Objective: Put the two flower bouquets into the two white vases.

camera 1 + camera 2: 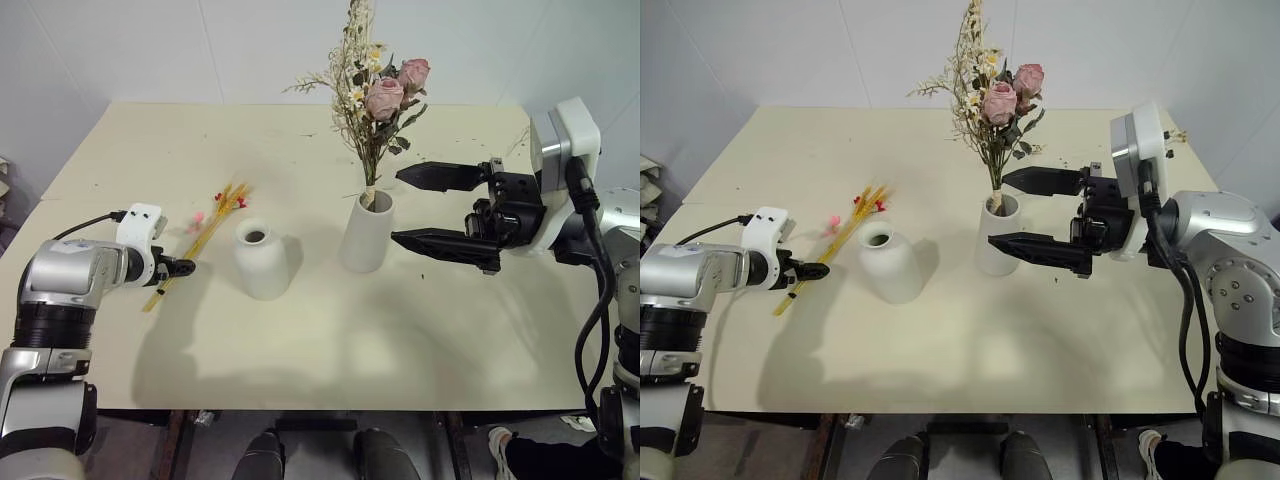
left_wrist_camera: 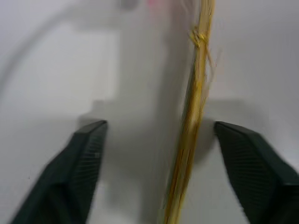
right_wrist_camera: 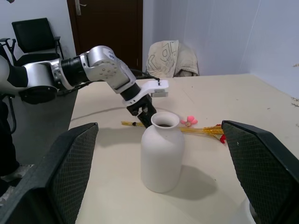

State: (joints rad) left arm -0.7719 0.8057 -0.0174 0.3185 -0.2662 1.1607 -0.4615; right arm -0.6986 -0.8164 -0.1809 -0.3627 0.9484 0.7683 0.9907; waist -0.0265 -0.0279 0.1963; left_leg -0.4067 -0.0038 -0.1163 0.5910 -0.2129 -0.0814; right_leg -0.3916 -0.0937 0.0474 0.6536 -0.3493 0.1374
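Straw bundle (image 1: 203,240): lies flat on the table (image 1: 330,340), long axis diagonal; blossom end points away from the robot and toward the short vase, stem end toward the robot's left.
Left gripper (image 1: 186,267): low at the stem end, fingers apart on either side of the stems, not clenched on them.
Short vase (image 1: 261,259): upright, empty, just beside the bundle.
Tall vase (image 1: 366,232): upright, holds the rose bouquet (image 1: 378,100), stems vertical.
Right gripper (image 1: 425,208): released, fingers wide, level, beside the tall vase.
Surface: cream tabletop, scattered plant scraps.
Room: white walls, dark door (image 3: 105,28), black chair (image 3: 34,39).
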